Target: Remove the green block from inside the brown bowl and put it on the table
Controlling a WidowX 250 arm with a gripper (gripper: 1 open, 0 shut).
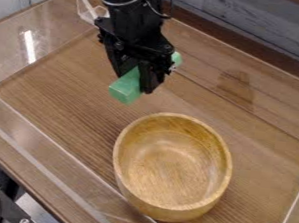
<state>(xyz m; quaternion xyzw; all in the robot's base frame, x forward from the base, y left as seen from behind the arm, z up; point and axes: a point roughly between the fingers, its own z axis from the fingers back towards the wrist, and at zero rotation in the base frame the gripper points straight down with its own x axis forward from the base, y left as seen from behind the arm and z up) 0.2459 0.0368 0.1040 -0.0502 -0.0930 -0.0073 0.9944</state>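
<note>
Gripper (138,79) pinches green block (128,88), its long axis tilted; bare tabletop (73,105) lies directly below, brown bowl (174,167) beside.

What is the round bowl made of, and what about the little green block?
The brown bowl looks like wood: light brown, with grain lines across its inside and a thick, smooth rim. The green block is harder to tell; its flat, even bright color with no shine suggests painted wood or matte plastic, maybe foam.
</note>
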